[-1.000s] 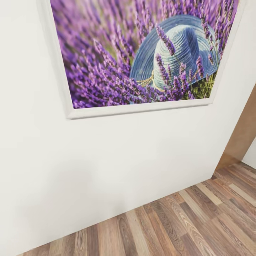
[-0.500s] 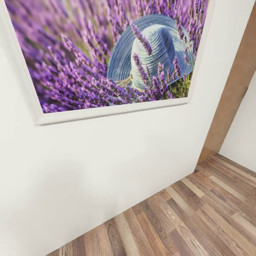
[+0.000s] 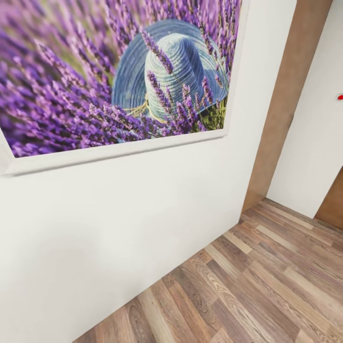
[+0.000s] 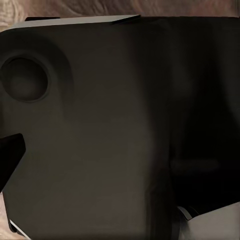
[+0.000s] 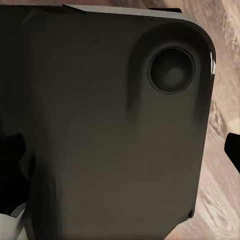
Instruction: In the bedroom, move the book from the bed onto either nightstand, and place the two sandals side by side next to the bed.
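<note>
Leftward now, lavender picture (image 3: 114,76), seemingly.

From where I sit at the controls, the white-framed purple lavender picture with a blue straw hat (image 3: 119,81) runs off the head view's top and left edges. A small red mark (image 3: 340,96) on the far white wall (image 3: 314,133) is clipped by the right edge; I cannot tell what it is. Both wrist views are blocked by a dark grey flat panel with a round recess (image 4: 90,140) (image 5: 110,130), leaving slivers of wood-plank floor (image 5: 220,165).
</note>
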{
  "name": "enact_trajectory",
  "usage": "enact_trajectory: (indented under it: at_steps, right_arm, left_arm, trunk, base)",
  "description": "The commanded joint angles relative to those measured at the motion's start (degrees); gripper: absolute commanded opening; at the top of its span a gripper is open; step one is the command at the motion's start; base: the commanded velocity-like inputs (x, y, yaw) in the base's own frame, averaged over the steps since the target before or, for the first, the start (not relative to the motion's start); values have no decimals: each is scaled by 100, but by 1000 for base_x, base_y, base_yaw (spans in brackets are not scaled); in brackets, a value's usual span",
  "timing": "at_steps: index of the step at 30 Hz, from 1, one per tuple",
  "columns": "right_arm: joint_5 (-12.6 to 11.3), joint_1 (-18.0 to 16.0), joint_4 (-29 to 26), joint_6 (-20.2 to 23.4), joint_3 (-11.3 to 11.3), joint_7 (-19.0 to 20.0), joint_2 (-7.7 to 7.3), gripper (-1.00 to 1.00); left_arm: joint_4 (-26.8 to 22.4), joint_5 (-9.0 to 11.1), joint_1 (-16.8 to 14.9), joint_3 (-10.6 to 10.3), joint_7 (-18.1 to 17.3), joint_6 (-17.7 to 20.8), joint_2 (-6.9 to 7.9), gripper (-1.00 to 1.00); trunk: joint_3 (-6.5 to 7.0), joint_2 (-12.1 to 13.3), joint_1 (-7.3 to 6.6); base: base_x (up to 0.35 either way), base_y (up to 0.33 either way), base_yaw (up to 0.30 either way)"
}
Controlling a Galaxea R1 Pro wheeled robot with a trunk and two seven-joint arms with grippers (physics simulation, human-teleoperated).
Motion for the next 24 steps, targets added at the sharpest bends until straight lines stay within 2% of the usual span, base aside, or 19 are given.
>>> enact_trajectory:
  at_steps: [1,24]
  right_arm:
    - [4,-1,-1,-13,2,4,0,100]
    - [4,-1,-1,-13,2,4,0,100]
  left_arm:
    - [4,-2,-2,-2,-11,-19,1,100]
    - [4,-9,-2,-8,-11,-19,9,100]
  trunk:
    - [-5,-2,0]
    - [-5,-2,0]
  base:
    - [1,0,-285]
    - [0,0,-285]
